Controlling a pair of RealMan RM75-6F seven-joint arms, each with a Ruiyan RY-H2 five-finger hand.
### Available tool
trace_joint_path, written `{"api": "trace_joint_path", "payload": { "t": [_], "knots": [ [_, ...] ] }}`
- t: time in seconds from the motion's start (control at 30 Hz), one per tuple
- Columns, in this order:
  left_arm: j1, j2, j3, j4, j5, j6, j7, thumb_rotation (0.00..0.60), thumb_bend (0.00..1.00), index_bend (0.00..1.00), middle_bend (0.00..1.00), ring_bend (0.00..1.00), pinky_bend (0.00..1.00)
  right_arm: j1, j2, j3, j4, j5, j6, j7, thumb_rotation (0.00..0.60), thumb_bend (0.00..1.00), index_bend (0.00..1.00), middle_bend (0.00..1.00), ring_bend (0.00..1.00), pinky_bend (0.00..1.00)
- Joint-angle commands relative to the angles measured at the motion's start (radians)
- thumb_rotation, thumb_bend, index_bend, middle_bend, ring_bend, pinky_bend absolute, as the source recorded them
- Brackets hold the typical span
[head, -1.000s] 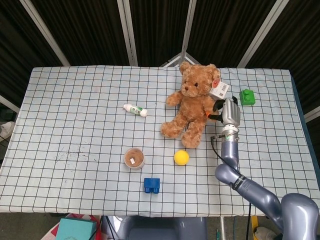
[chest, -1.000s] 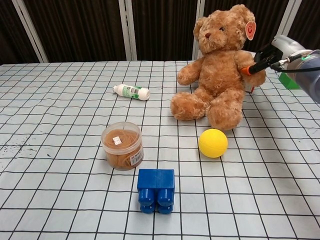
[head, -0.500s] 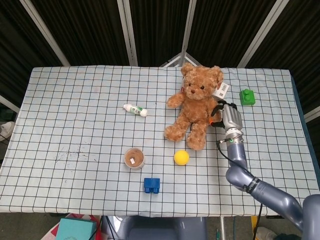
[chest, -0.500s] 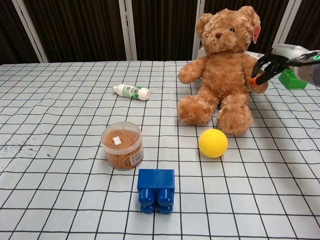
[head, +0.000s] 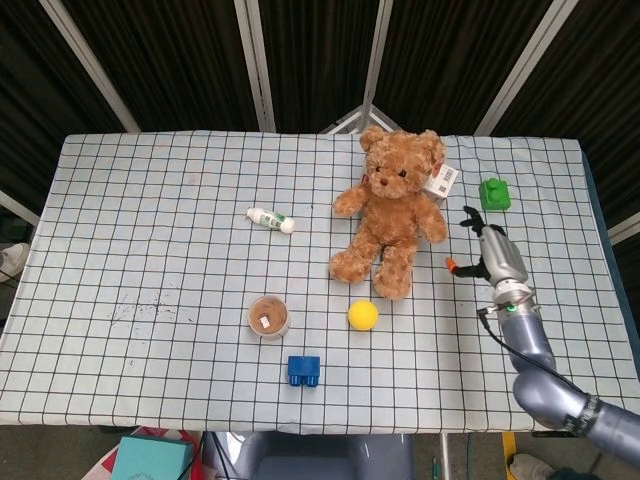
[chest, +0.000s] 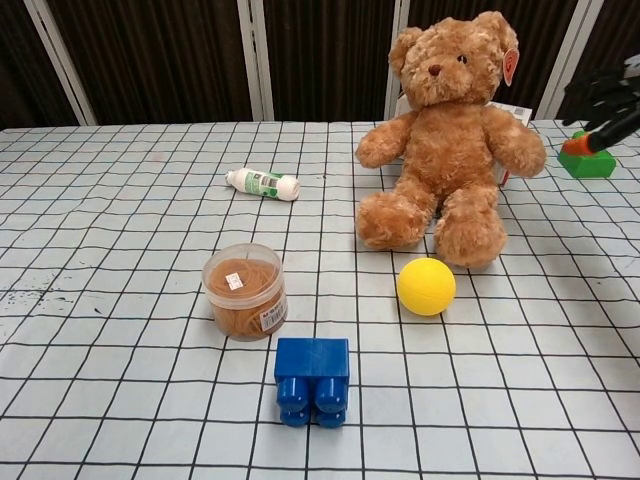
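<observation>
A brown teddy bear (head: 392, 205) (chest: 447, 140) sits upright on the checked tablecloth (head: 150, 220), with a paper tag (head: 441, 179) by its ear. My right hand (head: 492, 256) (chest: 612, 104) hovers to the right of the bear, clear of it, fingers spread and holding nothing. A green block (head: 494, 193) (chest: 587, 163) lies just behind the hand. My left hand shows in neither view.
A yellow ball (head: 363, 315) (chest: 426, 286) lies in front of the bear. A blue block (head: 304, 370) (chest: 313, 380) and a clear tub of rubber bands (head: 268, 317) (chest: 245, 291) sit nearer the front edge. A small white bottle (head: 270, 220) (chest: 263, 184) lies on its side at mid-table.
My right hand let go of the bear's arm and drew away to the right, opening its fingers. The bear shifted slightly right and settled upright.
</observation>
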Motion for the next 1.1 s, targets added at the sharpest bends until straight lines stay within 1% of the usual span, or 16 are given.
{"api": "trace_joint_path", "payload": {
  "t": [0.03,0.1,0.2,0.23,0.27,0.3,0.37,0.4,0.47,0.5,0.6,0.63,0.73,0.83,0.93,1.1],
  "knots": [
    [0.001,0.001,0.0,0.0,0.001,0.001,-0.003,0.6,0.17,0.22,0.06,0.01,0.14,-0.114,0.138,-0.016,-0.122,-0.037,0.01,0.091,0.6,0.35,0.07,0.23,0.2,0.0],
    [0.001,0.002,0.0,0.0,0.003,0.001,-0.006,0.6,0.17,0.22,0.06,0.01,0.14,-0.153,0.177,-0.031,-0.15,-0.06,0.012,0.119,0.6,0.35,0.11,0.25,0.21,0.0],
    [0.001,0.003,0.001,0.0,0.007,0.0,-0.011,0.6,0.17,0.22,0.06,0.01,0.14,-0.219,0.239,-0.088,-0.186,-0.113,0.027,0.128,0.6,0.35,0.12,0.26,0.21,0.0],
    [0.001,0.003,0.002,0.001,0.009,0.0,-0.012,0.6,0.17,0.22,0.06,0.01,0.14,-0.252,0.258,-0.117,-0.202,-0.151,0.054,0.125,0.6,0.35,0.12,0.26,0.21,0.0],
    [0.001,0.004,0.002,0.001,0.01,0.0,-0.013,0.6,0.17,0.22,0.06,0.01,0.14,-0.272,0.263,-0.133,-0.211,-0.184,0.077,0.127,0.6,0.35,0.12,0.26,0.21,0.0],
    [0.001,0.004,0.003,0.0,0.013,-0.001,-0.013,0.6,0.17,0.22,0.06,0.01,0.14,-0.306,0.261,-0.164,-0.218,-0.25,0.125,0.123,0.6,0.35,0.12,0.26,0.21,0.0],
    [0.0,0.004,0.005,-0.001,0.018,-0.001,-0.012,0.6,0.17,0.22,0.06,0.01,0.14,-0.35,0.243,-0.201,-0.213,-0.347,0.197,0.126,0.6,0.35,0.12,0.25,0.2,0.0],
    [0.0,0.004,0.006,-0.002,0.023,-0.001,-0.012,0.6,0.17,0.22,0.06,0.01,0.14,-0.385,0.215,-0.233,-0.193,-0.439,0.27,0.121,0.6,0.35,0.11,0.24,0.19,0.0],
    [0.001,0.004,0.009,-0.004,0.029,0.001,-0.012,0.6,0.17,0.22,0.06,0.01,0.14,-0.423,0.175,-0.283,-0.144,-0.574,0.349,0.112,0.6,0.35,0.08,0.18,0.13,0.0],
    [0.002,0.004,0.011,-0.006,0.035,0.002,-0.013,0.6,0.17,0.22,0.06,0.01,0.14,-0.449,0.152,-0.325,-0.093,-0.669,0.396,0.1,0.6,0.34,0.07,0.16,0.12,0.0],
    [0.004,0.005,0.014,-0.008,0.045,0.006,-0.015,0.6,0.17,0.22,0.06,0.01,0.14,-0.49,0.105,-0.378,0.01,-0.794,0.482,0.097,0.6,0.32,0.06,0.12,0.09,0.0],
    [0.006,0.006,0.016,-0.009,0.05,0.009,-0.017,0.6,0.17,0.22,0.06,0.01,0.14,-0.505,0.081,-0.391,0.063,-0.84,0.52,0.114,0.6,0.32,0.05,0.1,0.09,0.0],
    [0.009,0.009,0.019,-0.011,0.061,0.017,-0.023,0.6,0.17,0.22,0.06,0.01,0.14,-0.525,0.046,-0.409,0.165,-0.917,0.583,0.148,0.6,0.32,0.03,0.09,0.08,0.0],
    [0.014,0.012,0.019,-0.01,0.071,0.027,-0.035,0.6,0.17,0.22,0.06,0.01,0.14,-0.538,0.011,-0.413,0.268,-0.984,0.657,0.146,0.6,0.32,0.03,0.08,0.08,0.0],
    [0.017,0.015,0.021,-0.007,0.076,0.031,-0.044,0.6,0.17,0.22,0.06,0.01,0.14,-0.54,-0.003,-0.42,0.338,-1.009,0.666,0.172,0.6,0.32,0.03,0.08,0.08,0.0],
    [0.016,0.016,0.024,-0.001,0.086,0.028,-0.055,0.6,0.17,0.22,0.06,0.01,0.14,-0.541,0.001,-0.421,0.362,-1.017,0.665,0.215,0.6,0.32,0.04,0.08,0.08,0.0]
  ]
}}
